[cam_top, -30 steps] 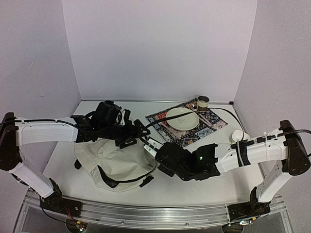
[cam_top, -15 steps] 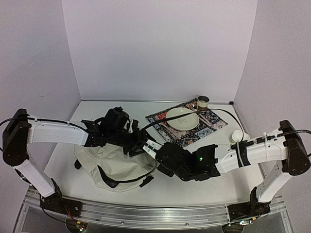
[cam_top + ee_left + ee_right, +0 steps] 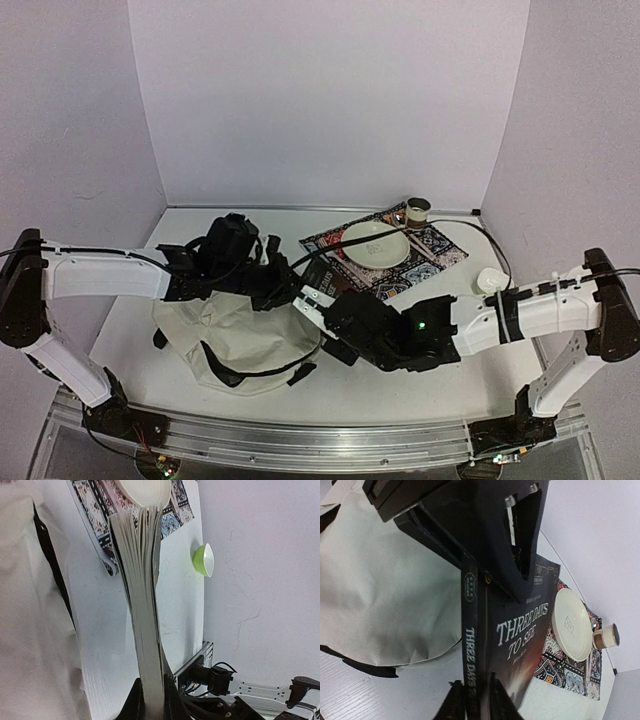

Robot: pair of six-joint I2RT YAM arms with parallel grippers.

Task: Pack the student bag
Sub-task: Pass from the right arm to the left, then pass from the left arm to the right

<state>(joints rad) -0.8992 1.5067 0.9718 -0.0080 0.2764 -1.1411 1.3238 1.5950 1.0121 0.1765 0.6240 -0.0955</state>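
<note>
Looking at the cream student bag slumped on the counter, near-left side, black straps showing. Right by its right edge, a book, "Three Days to See". Page side clamped tight in the left tool; spine hugged by the right tool, can't tell if actually squeezing. Further back, patterned mat with a plate, small cup just behind.
</note>
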